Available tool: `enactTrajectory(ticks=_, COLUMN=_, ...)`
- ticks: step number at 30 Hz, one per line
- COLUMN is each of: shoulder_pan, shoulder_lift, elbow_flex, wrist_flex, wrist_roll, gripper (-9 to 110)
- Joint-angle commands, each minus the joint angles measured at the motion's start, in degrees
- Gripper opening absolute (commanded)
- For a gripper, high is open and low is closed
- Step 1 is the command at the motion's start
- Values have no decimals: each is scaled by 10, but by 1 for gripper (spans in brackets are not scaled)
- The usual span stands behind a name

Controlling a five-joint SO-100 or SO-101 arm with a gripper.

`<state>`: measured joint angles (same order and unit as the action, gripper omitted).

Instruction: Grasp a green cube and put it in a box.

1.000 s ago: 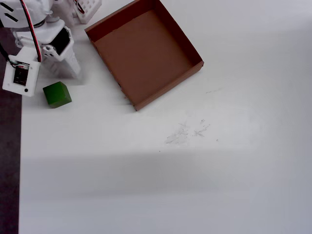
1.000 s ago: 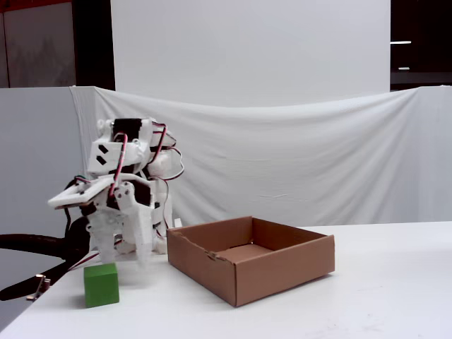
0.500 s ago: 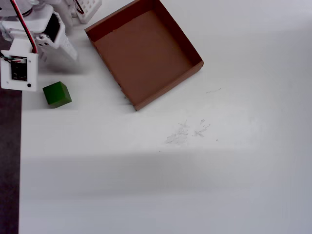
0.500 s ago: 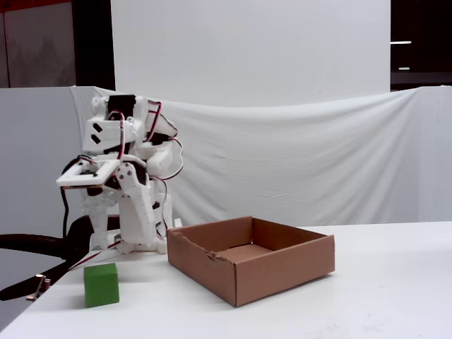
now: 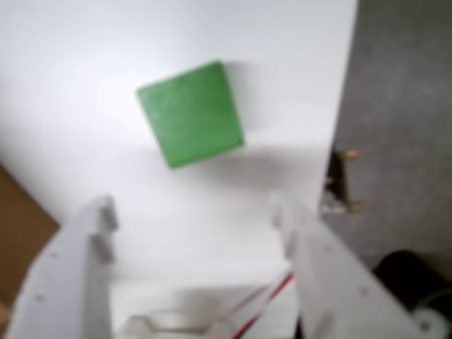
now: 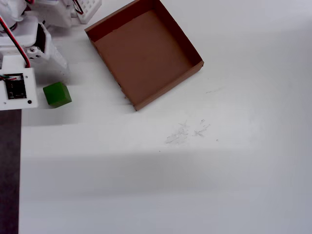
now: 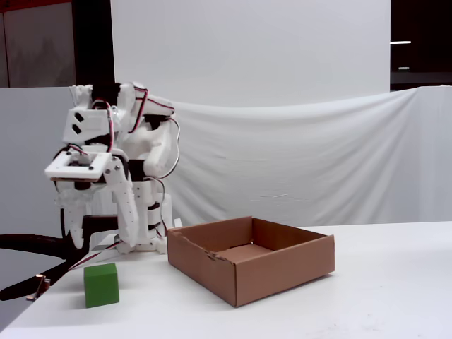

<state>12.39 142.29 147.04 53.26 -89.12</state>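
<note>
Hanging spread above green cube (image 5: 191, 114), gripper (image 5: 192, 215), box (image 7: 251, 263) in every view.

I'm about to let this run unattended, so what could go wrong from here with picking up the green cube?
The green cube sits close to the table edge, so a nudge from the open gripper could knock it off. In the wrist view the cube lies rotated relative to the fingers, so the grip may catch corners and slip. The box is empty and some way off.
</note>
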Motion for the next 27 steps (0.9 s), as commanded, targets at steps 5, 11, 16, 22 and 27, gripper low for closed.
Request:
enactTrajectory(ticks=5, shoulder_pan=-11, shoulder_lift=-75, elbow_flex=-57, wrist_flex=-25, wrist_roll=-17, gripper=31)
enactTrajectory(ticks=11, shoulder_pan=-23, shoulder_lift=-125, elbow_flex=-71, wrist_flex=-48, wrist_roll=-27, gripper=31)
enactTrajectory(ticks=16, shoulder_pan=-25, shoulder_lift=-154, elbow_flex=-96, wrist_flex=-44, wrist_roll=-46, gripper=31)
enactTrajectory(ticks=22, shoulder_pan=-18, shoulder_lift=-175, elbow_flex=-97, wrist_flex=-56, wrist_roll=-83, gripper=31)
enactTrajectory(ticks=27, shoulder_pan=-15, shoulder_lift=-192, elbow_flex=-97, wrist_flex=-82, wrist_roll=-89, gripper=31)
